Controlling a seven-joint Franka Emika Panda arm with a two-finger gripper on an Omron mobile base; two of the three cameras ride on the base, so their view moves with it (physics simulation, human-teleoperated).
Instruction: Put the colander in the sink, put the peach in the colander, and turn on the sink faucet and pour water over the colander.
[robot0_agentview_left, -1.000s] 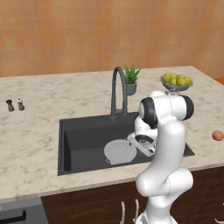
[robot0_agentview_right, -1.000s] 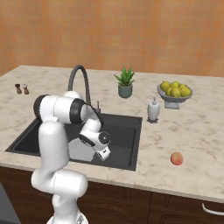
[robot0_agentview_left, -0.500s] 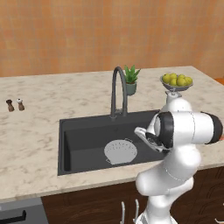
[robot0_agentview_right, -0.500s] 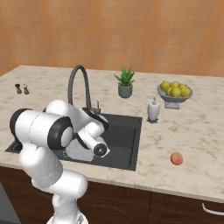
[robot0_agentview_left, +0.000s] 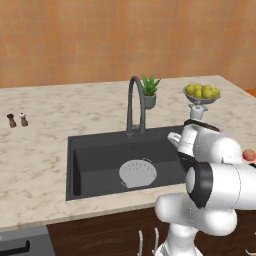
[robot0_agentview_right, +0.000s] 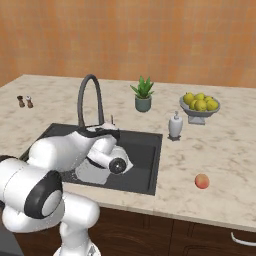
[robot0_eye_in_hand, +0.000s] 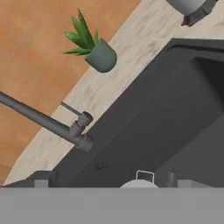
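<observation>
The white-grey colander (robot0_agentview_left: 137, 173) lies on the floor of the dark sink (robot0_agentview_left: 100, 155), empty and released. In the hand view its rim and one small handle (robot0_eye_in_hand: 145, 176) peek up at the bottom edge, between my gripper (robot0_eye_in_hand: 109, 183) tips, which stand wide apart and open with nothing held. My hand hovers over the right part of the basin, just right of the colander. The peach (robot0_agentview_right: 202, 181) rests on the counter right of the sink, in plain view at the right edge of the left base view. The gooseneck sink faucet (robot0_agentview_left: 134, 102) arches over the basin's back edge, with no water running.
A potted plant (robot0_agentview_left: 150, 92) stands behind the faucet. A footed bowl of yellow-green fruit (robot0_agentview_left: 202, 93) and a soap dispenser (robot0_agentview_right: 175, 125) sit at the back right. Salt and pepper shakers (robot0_agentview_left: 17, 120) are far left. My bulky arm blocks the sink's front right corner.
The arm has swung and folded down toward the front. The hand has drawn back to the right, away from the colander, which stays put in the sink. The jaws opened slightly wider.
</observation>
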